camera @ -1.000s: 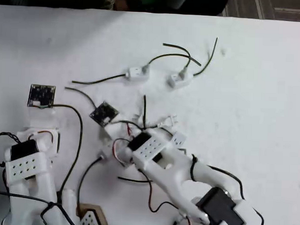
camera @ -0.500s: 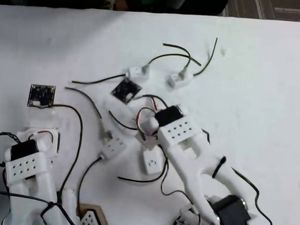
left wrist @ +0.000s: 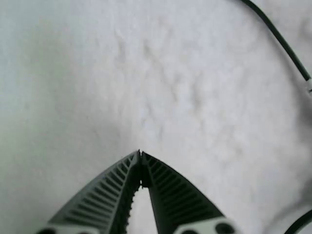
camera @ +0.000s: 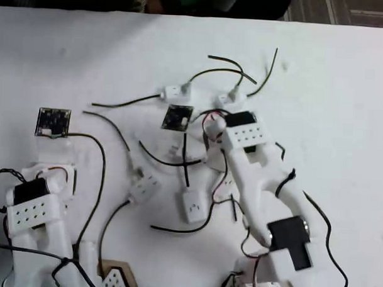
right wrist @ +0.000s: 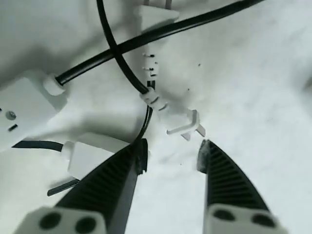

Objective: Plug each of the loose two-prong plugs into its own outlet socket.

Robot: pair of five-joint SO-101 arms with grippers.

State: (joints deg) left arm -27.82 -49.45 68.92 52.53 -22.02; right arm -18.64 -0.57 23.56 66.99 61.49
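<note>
Right gripper (right wrist: 171, 148), jaws wide over the plug (right wrist: 168, 113), could snag the crossing cable (right wrist: 87, 66) and drag it; left gripper (left wrist: 141, 156) sits pinched together, empty.

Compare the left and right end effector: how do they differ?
The left end effector is shut; the right end effector is open. The left points at white table; the right points at a loose plug. Both have dark ribbed fingers.

**Sockets, Cords and Plug Spread Over White Table**

A white table (camera: 344, 92) is strewn with black cords (camera: 123, 103). One outlet socket (camera: 174, 92) is laid towards the far side, a second socket (camera: 228, 102) near it, and a third socket (camera: 192, 206) nearer the arms. A two-prong plug (right wrist: 173, 118) is laid flat.
</note>
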